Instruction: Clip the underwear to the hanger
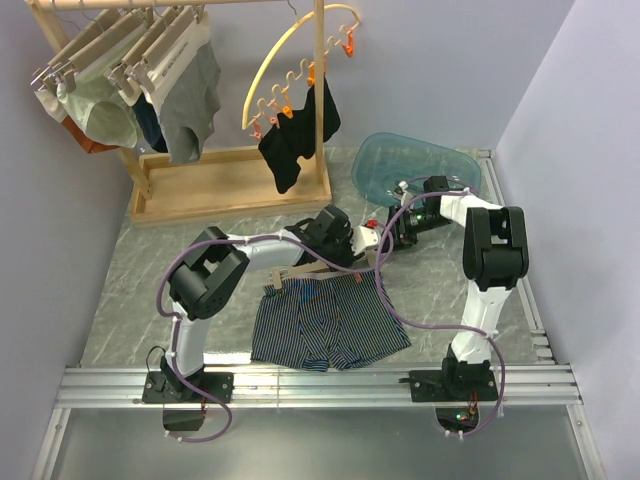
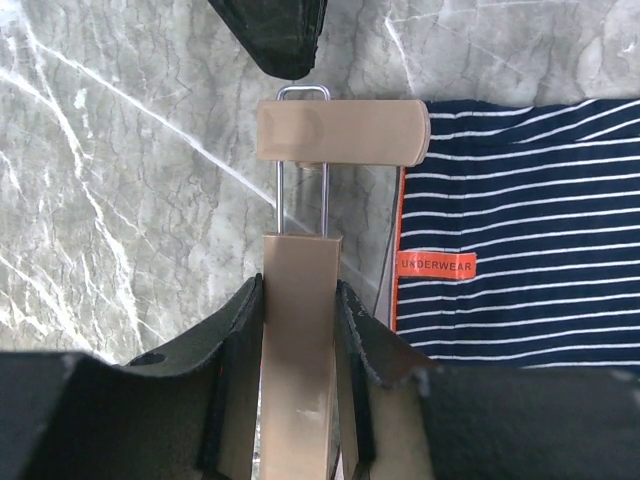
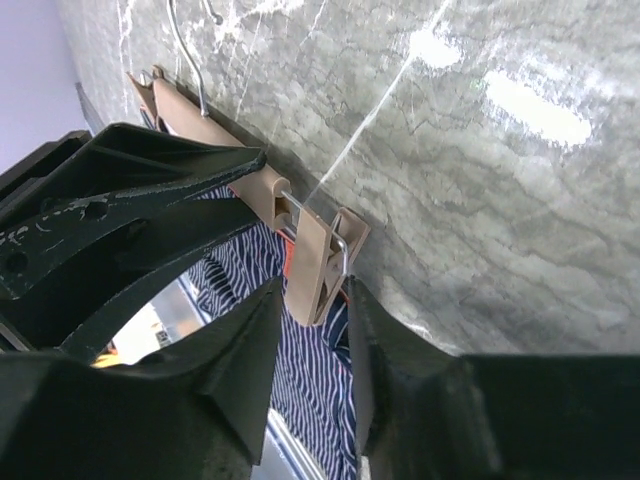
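Note:
The navy pinstriped underwear [image 1: 325, 325] lies flat on the marble table, near the front. The pale wooden hanger [image 1: 305, 272] lies along its waistband edge. My left gripper [image 1: 345, 245] is shut on the wooden bar [image 2: 297, 340], just behind the end clip [image 2: 340, 130]. The underwear [image 2: 520, 220], with an orange label, lies right of the bar. My right gripper [image 1: 383, 240] is open, its fingers straddling that end clip [image 3: 320, 265]. The striped cloth [image 3: 310, 380] lies below the clip. The wire hook [image 3: 190, 50] rests on the table.
A clear blue basin [image 1: 415, 165] sits at the back right. A wooden rack [image 1: 230, 185] at the back left holds hung garments, including grey briefs [image 1: 190, 100]. A yellow arc hanger [image 1: 300, 60] with orange pegs carries a black garment [image 1: 295, 140].

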